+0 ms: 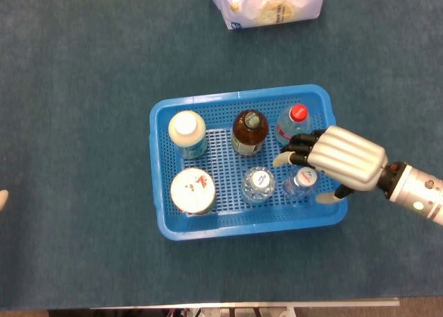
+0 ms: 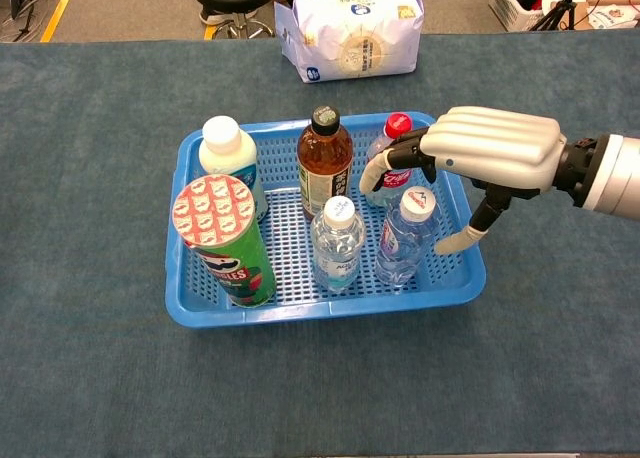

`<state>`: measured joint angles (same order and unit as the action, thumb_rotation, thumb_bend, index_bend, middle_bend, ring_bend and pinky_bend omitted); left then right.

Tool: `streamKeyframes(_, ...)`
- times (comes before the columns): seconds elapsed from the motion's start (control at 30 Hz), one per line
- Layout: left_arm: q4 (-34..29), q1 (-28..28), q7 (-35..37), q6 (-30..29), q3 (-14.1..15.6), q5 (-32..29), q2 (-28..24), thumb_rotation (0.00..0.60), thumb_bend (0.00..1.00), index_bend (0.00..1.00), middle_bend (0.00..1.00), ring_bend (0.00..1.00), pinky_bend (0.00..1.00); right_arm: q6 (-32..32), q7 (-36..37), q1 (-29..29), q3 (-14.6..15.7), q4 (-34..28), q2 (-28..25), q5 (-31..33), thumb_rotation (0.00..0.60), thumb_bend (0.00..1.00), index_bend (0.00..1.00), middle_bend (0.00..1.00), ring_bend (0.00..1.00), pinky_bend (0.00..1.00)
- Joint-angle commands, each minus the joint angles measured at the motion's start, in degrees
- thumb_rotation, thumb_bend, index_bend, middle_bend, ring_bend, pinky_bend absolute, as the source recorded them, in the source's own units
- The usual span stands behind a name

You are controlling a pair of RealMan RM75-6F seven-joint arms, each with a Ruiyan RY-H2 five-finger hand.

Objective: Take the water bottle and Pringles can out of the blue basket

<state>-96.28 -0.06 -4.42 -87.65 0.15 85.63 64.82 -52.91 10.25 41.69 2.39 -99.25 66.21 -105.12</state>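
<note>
The blue basket point(image 1: 239, 95) holds several containers. A Pringles can point(image 1: 192, 190) stands upright in its front left corner, also seen in the chest view point(image 2: 225, 240). Two clear water bottles with white caps stand in the front row, one in the middle point(image 2: 337, 243) and one to the right point(image 2: 403, 240). My right hand point(image 2: 485, 153) hovers open over the right water bottle point(image 1: 301, 183), its fingers point(image 2: 400, 156) curled above the cap and the thumb point(image 2: 460, 238) hanging off to the right, apart from the bottle. Only a tip of my left hand point(image 1: 3, 198) shows at the left edge.
In the basket's back row stand a white-capped milky bottle point(image 2: 230, 163), a brown tea bottle point(image 2: 325, 161) and a red-capped bottle point(image 2: 390, 153), the last just behind my fingers. A white and blue bag point(image 2: 350, 30) lies behind the basket. Dark blue cloth covers the table.
</note>
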Motion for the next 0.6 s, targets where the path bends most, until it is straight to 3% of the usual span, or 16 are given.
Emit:
streamKeyframes(0.03,0.0,0.0,0.1,0.0,0.0,0.1,0.0,0.6,0.18,0.29,0.26,0.18,0.36,0.2,0.1,0.2,0.3,0.2,0.3,0.4,0.6,0.0,0.28,0.38,0.31,0.5)
streamKeyframes(0.6,0.7,0.6,0.7,0.3,0.2,-0.6,0.4,0.6,0.18,0.29,0.26,0.18,0.36,0.1,0.7,0.6,1.8,1.9,2.2,2.3,0.6,0.0,0.52,0.58,0.52,0.59)
